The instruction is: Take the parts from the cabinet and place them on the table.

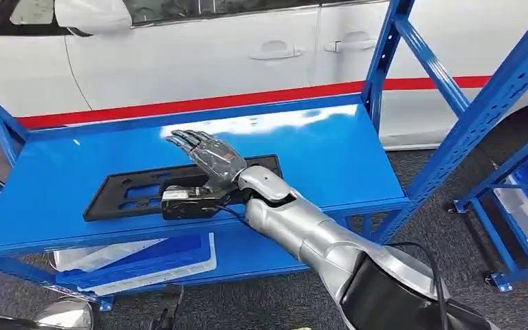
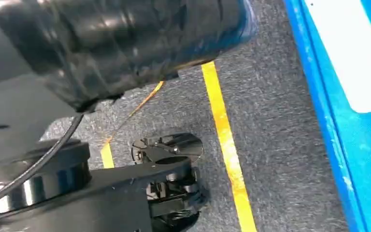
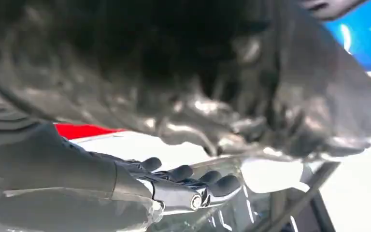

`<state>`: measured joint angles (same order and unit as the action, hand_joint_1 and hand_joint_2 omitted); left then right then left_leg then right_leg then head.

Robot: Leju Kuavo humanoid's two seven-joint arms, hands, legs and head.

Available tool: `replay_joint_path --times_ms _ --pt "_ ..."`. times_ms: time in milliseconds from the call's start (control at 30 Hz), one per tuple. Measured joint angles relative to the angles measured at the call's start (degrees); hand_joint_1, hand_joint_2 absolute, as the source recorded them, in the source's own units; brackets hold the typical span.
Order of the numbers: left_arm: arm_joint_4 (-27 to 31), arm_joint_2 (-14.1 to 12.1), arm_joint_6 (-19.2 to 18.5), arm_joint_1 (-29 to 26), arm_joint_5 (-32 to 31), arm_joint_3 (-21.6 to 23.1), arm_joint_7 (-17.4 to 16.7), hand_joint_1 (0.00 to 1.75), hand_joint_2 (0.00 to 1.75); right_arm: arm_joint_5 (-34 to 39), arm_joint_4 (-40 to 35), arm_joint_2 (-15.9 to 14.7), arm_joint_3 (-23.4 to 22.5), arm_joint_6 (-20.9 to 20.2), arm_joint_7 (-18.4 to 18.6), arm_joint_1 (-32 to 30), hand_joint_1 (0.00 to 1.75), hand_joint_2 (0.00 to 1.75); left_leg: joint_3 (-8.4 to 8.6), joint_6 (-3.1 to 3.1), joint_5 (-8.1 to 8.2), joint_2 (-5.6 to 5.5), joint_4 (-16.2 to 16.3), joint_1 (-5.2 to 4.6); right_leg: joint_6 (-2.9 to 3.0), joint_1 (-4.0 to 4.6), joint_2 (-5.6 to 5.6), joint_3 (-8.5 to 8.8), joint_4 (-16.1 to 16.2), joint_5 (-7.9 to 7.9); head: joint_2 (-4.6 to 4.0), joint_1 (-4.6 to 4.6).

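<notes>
We saw the flat black plastic part (image 1: 179, 187), a long rectangular plate with cut-out slots, lying on the upper blue metal shelf (image 1: 330, 148) of the cabinet, its long side roughly along the shelf's front edge. Our right hand (image 1: 206, 155) reached in over this part from the front right, palm down, its dark fingers (image 1: 185, 141) stretched out straight and apart, pointing toward the back left of the shelf. The hand held nothing; it was released, with the fingers extending past the part's far edge. Whether the palm touched the part or hung just above it we could not tell. The black wrist camera block (image 1: 189, 201) sat over the middle of the part near its front edge, and the silver forearm (image 1: 302, 230) crossed the shelf's front lip.

In the right wrist view the same hand (image 3: 174, 186) showed its fingertips (image 3: 224, 183) extended side by side, uncurled.

Behind the shelf stood a white car body with a red stripe (image 1: 199, 103). On the lower shelf lay a blue and white flat tray (image 1: 144, 258).

The left wrist view looked down at grey carpet with a yellow floor line (image 2: 224, 145); of the left hand's state we could not tell.
</notes>
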<state>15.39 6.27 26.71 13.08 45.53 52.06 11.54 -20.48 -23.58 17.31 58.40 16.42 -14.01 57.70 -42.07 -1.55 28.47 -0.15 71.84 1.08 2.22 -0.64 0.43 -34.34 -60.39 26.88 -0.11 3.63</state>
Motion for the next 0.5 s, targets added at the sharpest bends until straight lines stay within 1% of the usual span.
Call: replay_joint_path --times_ms 33,67,100,133,167,200,233,267,300,333,367,400,433,467,500 --pt "0.00 0.00 0.00 0.03 -0.09 0.00 -0.07 0.00 0.00 0.50 -0.28 0.06 0.00 0.35 -0.43 0.02 0.00 0.00 2.94 0.44 -2.05 -0.01 -4.82 -0.11 -0.04 0.09 0.02 0.05 0.00 -0.03 0.00 -0.02" --pt "0.00 -0.02 0.00 0.11 -0.28 0.00 -0.15 0.00 0.00 1.17 -0.65 0.20 0.00 0.63 -1.09 0.07 0.00 0.00 6.10 1.18 -3.56 -0.09 -10.32 -0.40 -0.06 0.08 0.03 0.08 0.03 -0.04 0.00 -0.04" --pt "0.00 -0.09 -0.09 0.20 -0.42 0.00 -0.26 0.00 0.00 1.90 -1.03 0.35 0.00 0.96 -1.82 0.10 0.00 0.00 7.98 1.64 -2.35 -0.08 -12.51 -0.73 -0.33 0.31 0.05 -0.12 0.09 -0.12 0.00 -0.11" --pt "0.00 -0.11 -0.15 0.17 -0.46 0.00 -0.48 0.00 0.00 2.82 -1.47 0.50 -0.04 1.11 -2.68 0.05 0.00 0.00 7.67 1.69 -2.84 -0.10 -12.97 -1.08 -0.70 0.08 0.06 -0.11 0.30 -0.34 0.00 -0.06" --pt "0.00 -0.09 -0.24 0.09 -0.46 0.00 -0.55 0.00 0.00 3.59 -1.84 0.57 -0.09 1.16 -3.54 0.02 0.00 0.00 7.58 1.92 -2.87 -0.10 -13.24 -1.12 -0.96 0.00 0.07 -0.06 0.44 -0.48 0.00 0.07" --pt "0.00 -0.11 -0.31 0.08 -0.46 0.00 -0.68 0.00 0.00 4.47 -2.47 0.81 -0.20 1.18 -4.45 0.02 0.00 0.00 7.56 2.02 -2.82 -0.11 -13.42 -1.16 -1.25 -0.05 0.13 -0.06 0.79 -0.67 0.00 0.07" --pt "0.00 -0.11 -0.33 0.09 -0.48 0.00 -0.70 0.00 0.00 5.15 -3.19 1.03 -0.26 1.16 -5.09 0.01 0.00 0.00 7.87 2.46 -3.19 -0.09 -14.36 -0.99 -1.63 0.18 0.15 0.15 1.21 -0.81 0.00 0.02" --pt "0.00 -0.13 -0.33 0.05 -0.48 0.00 -0.68 0.00 0.00 5.64 -3.85 1.05 -0.37 1.18 -5.49 -0.10 0.00 0.00 8.52 2.65 -3.78 0.17 -15.50 -0.28 -1.85 0.23 0.03 -0.08 0.78 -0.19 0.00 -0.04" --pt "0.00 -0.13 -0.37 0.08 -0.59 0.00 -0.68 0.00 0.00 5.99 -4.48 1.11 -0.44 1.20 -5.81 -0.08 0.00 0.00 8.79 2.82 -3.96 0.15 -16.07 -0.41 -2.04 0.20 -0.06 -0.74 -0.64 1.00 0.00 -0.09" --pt "0.00 -0.13 -0.39 0.12 -0.63 0.00 -0.70 0.00 0.00 6.23 -5.16 1.29 -0.57 1.20 -5.94 -0.11 0.00 0.00 8.76 3.27 -4.01 0.20 -16.06 -0.42 -2.07 0.09 -0.06 -2.57 -4.57 3.30 0.00 -0.15" --pt "0.00 -0.13 -0.44 0.06 -0.63 0.00 -0.70 0.00 0.00 6.31 -5.53 1.29 -0.72 1.20 -5.94 -0.37 0.00 0.00 8.72 3.28 -4.00 0.19 -15.97 -0.44 -2.18 0.06 -0.07 -4.71 -9.16 5.21 0.00 -0.09" --pt "0.00 -0.13 -0.50 -0.03 -0.63 0.00 -0.76 0.00 0.00 6.34 -5.88 1.29 -0.81 1.20 -5.94 -0.76 0.00 0.00 8.69 3.30 -3.96 0.18 -15.93 -0.44 -2.32 0.05 -0.07 -6.59 -12.97 6.39 0.00 -0.15" --pt "0.00 -0.13 -0.48 -0.18 -0.63 0.00 -0.79 0.00 0.00 6.34 -6.14 1.27 -0.87 1.20 -5.94 -1.19 0.00 0.00 8.69 3.30 -3.89 0.15 -15.83 -0.42 -2.48 -0.01 -0.08 -7.81 -15.06 6.32 0.00 -0.15" --pt "0.00 -0.13 -0.48 -0.29 -0.63 0.00 -0.83 0.00 0.00 6.34 -6.34 1.27 -0.92 1.20 -5.92 -1.44 0.00 0.00 8.70 3.24 -3.79 0.11 -15.70 -0.38 -2.61 -0.12 -0.09 -7.58 -14.25 5.03 0.00 -0.18" --pt "0.00 -0.13 -0.48 -0.36 -0.63 0.00 -0.85 0.00 0.00 6.34 -6.73 1.27 -0.96 1.20 -5.92 -1.54 0.00 0.00 8.67 3.09 -3.59 0.07 -15.36 -0.31 -2.72 -0.30 -0.12 -6.17 -11.03 2.63 0.00 -0.13"
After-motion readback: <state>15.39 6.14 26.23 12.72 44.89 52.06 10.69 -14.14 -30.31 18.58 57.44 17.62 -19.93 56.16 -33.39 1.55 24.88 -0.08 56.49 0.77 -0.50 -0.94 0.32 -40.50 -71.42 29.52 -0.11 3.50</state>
